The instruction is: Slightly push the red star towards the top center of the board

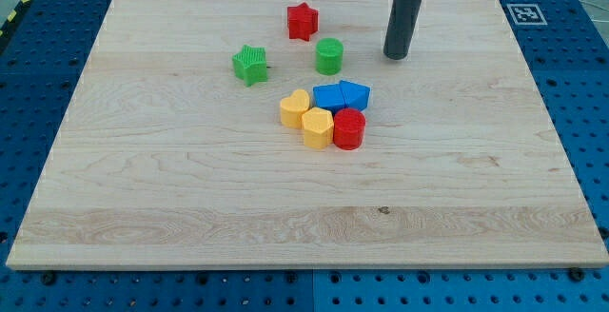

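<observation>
The red star (302,21) sits near the view's top centre of the wooden board (143,179). My tip (396,56) rests on the board to the star's right and slightly lower, well apart from it. A green cylinder (329,55) stands between them, below and right of the star. A green star (250,65) lies below and left of the red star.
A cluster sits at mid-board: a yellow heart (295,108), a yellow hexagon-like block (318,126), a red cylinder (349,128), a blue cube (328,97) and a blue pentagon-like block (355,93). A black-and-white marker (525,13) is at the board's top right corner.
</observation>
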`<state>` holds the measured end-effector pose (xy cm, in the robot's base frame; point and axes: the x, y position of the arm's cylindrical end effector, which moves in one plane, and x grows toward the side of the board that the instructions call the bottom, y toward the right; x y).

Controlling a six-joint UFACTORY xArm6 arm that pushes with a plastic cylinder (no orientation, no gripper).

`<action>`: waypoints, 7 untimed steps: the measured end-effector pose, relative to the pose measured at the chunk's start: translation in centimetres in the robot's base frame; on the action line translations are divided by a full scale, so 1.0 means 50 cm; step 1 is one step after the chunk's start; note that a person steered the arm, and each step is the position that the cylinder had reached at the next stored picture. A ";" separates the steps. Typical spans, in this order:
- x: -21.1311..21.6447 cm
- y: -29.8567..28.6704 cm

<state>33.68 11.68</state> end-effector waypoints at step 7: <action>0.006 -0.285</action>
